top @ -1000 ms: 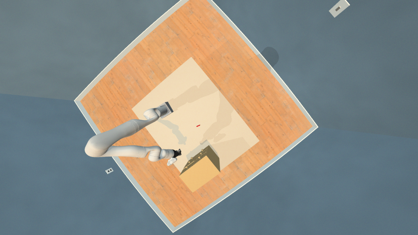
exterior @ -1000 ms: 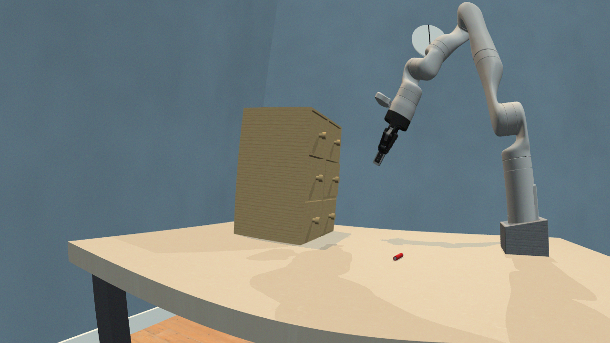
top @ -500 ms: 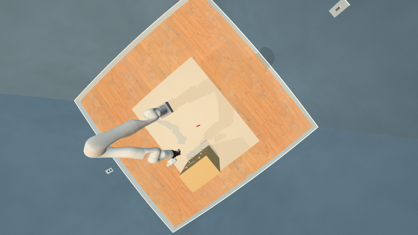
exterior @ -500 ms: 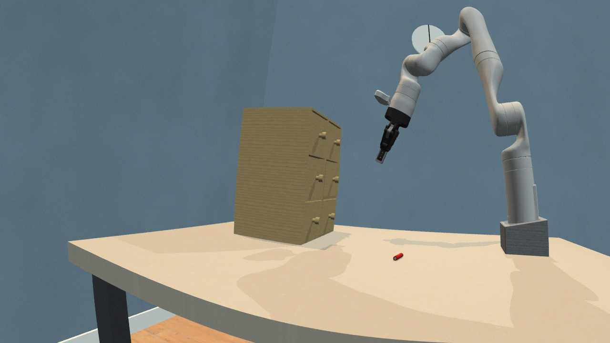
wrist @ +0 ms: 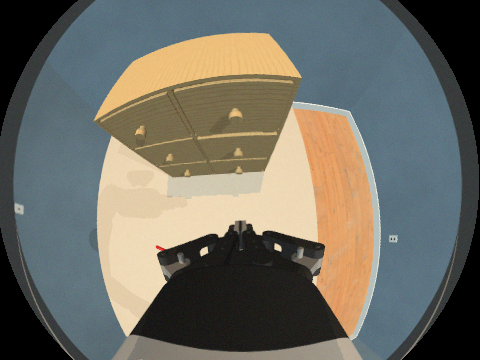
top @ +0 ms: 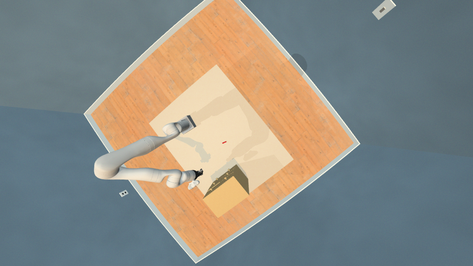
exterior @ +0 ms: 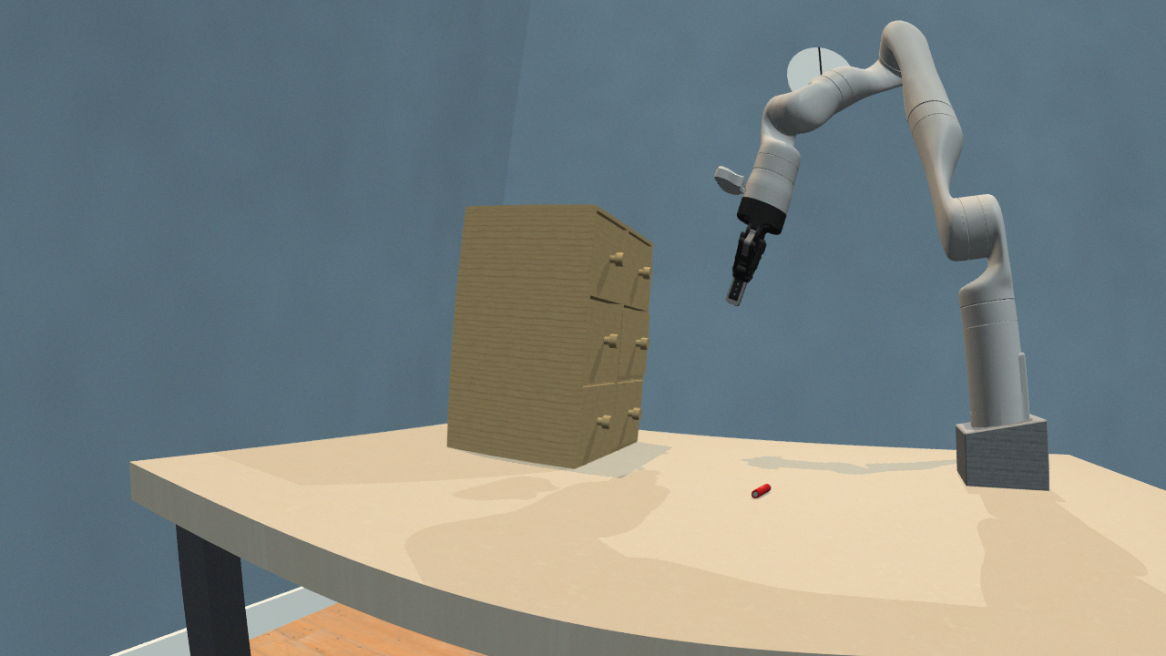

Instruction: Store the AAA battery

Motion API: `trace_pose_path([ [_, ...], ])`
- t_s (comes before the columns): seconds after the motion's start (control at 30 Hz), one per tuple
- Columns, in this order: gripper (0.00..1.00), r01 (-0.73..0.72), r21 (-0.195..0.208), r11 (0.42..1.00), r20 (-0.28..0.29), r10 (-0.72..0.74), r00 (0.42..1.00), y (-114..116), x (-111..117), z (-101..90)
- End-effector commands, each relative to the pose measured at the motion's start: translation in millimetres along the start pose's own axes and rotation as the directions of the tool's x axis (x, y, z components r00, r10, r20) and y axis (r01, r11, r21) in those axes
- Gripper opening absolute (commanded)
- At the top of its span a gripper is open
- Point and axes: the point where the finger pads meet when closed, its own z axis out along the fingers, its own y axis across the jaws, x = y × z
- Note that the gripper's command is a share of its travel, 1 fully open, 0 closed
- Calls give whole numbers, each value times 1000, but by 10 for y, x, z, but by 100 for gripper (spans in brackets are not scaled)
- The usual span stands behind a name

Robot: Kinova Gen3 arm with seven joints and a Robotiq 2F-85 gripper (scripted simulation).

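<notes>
On the table (top: 204, 99) (exterior: 855, 530) (wrist: 280, 215) lay the red battery (top: 224, 142) (exterior: 761, 491) (wrist: 160, 248), a small cylinder on its side, apart from the chest (top: 228, 198) (exterior: 521, 334) (wrist: 215, 60). The fingers (top: 201, 171) (exterior: 736, 292) were fully closed, with nothing held. All six drawers looked pushed in, so probably finding the right drawer, moving the battery and closing were left.

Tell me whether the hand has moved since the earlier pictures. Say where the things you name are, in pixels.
Yes. In the exterior view, the hand (top: 201, 171) (exterior: 734, 298) (wrist: 241, 227) has shifted slightly up and away from the chest (top: 226, 196) (exterior: 521, 334) (wrist: 215, 57).
</notes>
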Motion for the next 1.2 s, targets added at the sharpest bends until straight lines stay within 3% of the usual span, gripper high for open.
trace_pose_path([
  [0.0, 0, -7, 3, 1000, 13, 7, 1000, 23, 3, -40],
  [0.53, 0, -8, 1, 1000, 113, 8, 994, 28, -77, -237],
  [1.17, 0, -8, 0, 1000, 193, 8, 981, 31, -140, -395],
])
